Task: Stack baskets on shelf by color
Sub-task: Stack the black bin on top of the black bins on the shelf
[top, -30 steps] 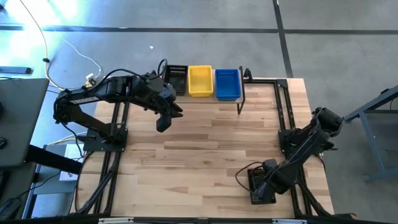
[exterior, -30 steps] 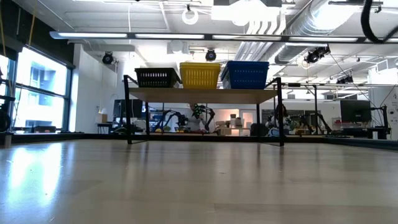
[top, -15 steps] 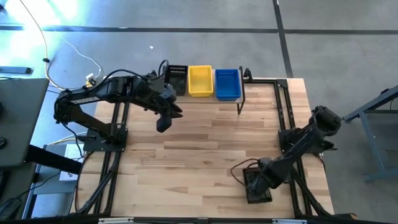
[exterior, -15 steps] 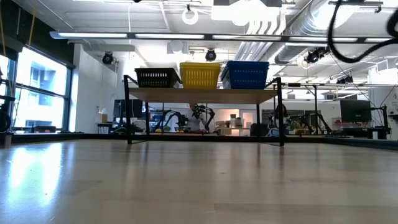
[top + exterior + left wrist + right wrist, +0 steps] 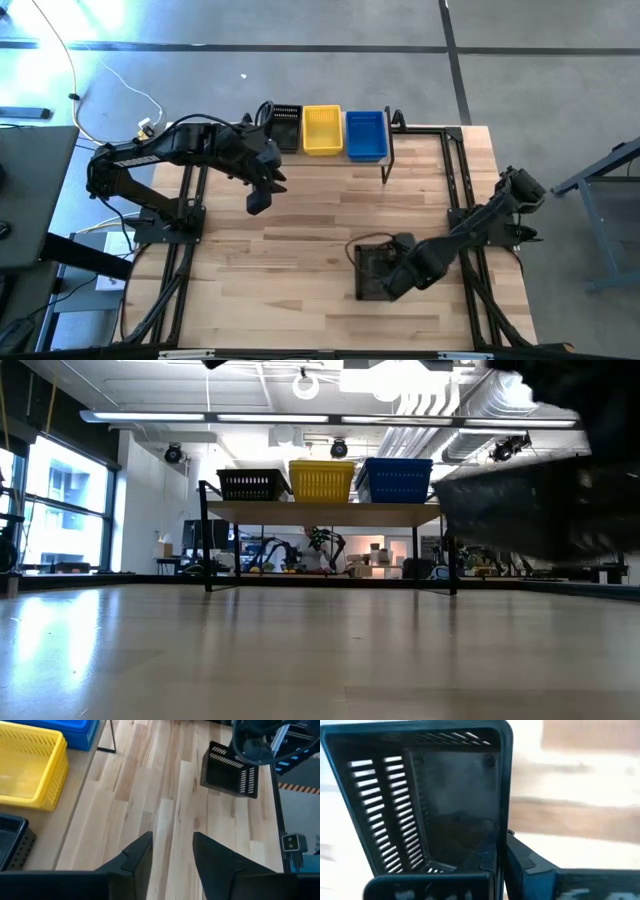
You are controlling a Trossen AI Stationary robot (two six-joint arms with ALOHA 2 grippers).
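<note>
A black basket (image 5: 252, 484), a yellow basket (image 5: 321, 481) and a blue basket (image 5: 397, 480) stand side by side on the shelf (image 5: 325, 513) at the table's far edge. They also show in the high view, black (image 5: 286, 125), yellow (image 5: 322, 130) and blue (image 5: 366, 135). My right gripper (image 5: 393, 275) is shut on another black basket (image 5: 372, 270) over the table's near right part; it shows blurred in the low view (image 5: 530, 510). My left gripper (image 5: 258, 197) is open and empty, in front of the shelf's left end. My right gripper holds the black basket by one side wall's rim (image 5: 502, 805). One finger (image 5: 482, 852) is inside the basket and the other finger (image 5: 532, 867) is outside. It comes from the table's right side. The basket is lifted clear of the table and tilted.
The shelf's thin black legs (image 5: 388, 165) stand on the table's far part. Black frame rails (image 5: 465, 200) run along the table's left and right sides. Bare wooden tabletop (image 5: 320, 220) lies between the two arms.
My right gripper has swung toward the table's left and a little toward the far edge, carrying the black basket. The basket has risen clear of the table and come into the low view.
</note>
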